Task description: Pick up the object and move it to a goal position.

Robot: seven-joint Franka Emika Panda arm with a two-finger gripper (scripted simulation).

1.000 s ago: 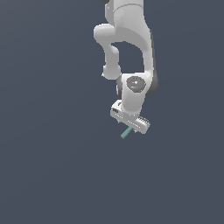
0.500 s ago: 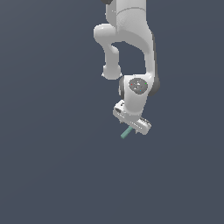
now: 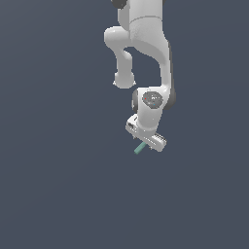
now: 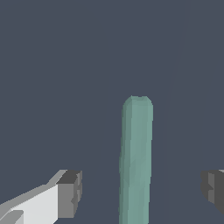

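The object is a slim teal-green bar [image 3: 139, 148] that pokes out from under the white gripper [image 3: 146, 141] in the exterior view. In the wrist view the bar [image 4: 136, 162] runs lengthwise between the two fingertips. The gripper [image 4: 142, 190] is open. One dark pad [image 4: 70, 192] stands on one side of the bar and the other pad [image 4: 214, 187] on the far side, each with a clear gap to it. Neither pad touches the bar. The end of the bar closest to the wrist is out of view.
The white arm [image 3: 146, 58] reaches down from the top of the exterior view. A plain dark grey-blue surface [image 3: 58, 185] fills the rest of the view. No goal marker shows.
The gripper has come down slightly over the bar. The bar has not moved.
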